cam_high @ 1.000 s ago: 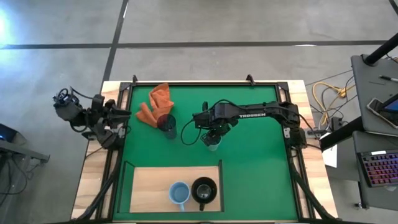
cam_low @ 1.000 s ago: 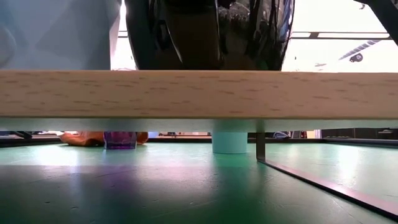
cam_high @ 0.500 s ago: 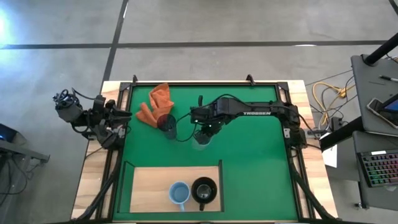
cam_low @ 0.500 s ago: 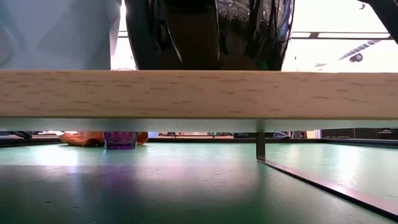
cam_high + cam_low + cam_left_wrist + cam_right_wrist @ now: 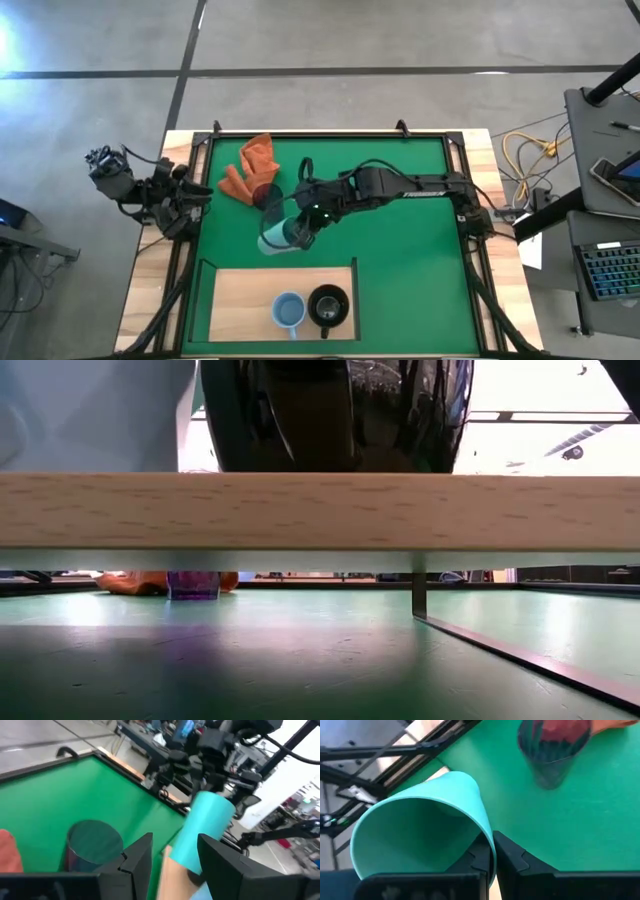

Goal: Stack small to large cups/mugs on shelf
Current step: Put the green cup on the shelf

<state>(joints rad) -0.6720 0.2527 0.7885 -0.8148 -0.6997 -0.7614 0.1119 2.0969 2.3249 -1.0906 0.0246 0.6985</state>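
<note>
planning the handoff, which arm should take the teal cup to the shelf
The right. Its hand is clamped on the teal cup, lifted and tilted high over the green mat. The left hand waits open at the mat's edge.

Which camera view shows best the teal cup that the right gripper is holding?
The right wrist view: the teal cup fills the picture, its rim pinched by the right gripper. The high view shows it small and tilted, over the green mat. The left wrist view shows its outside from farther off. The low view does not show it.
</note>
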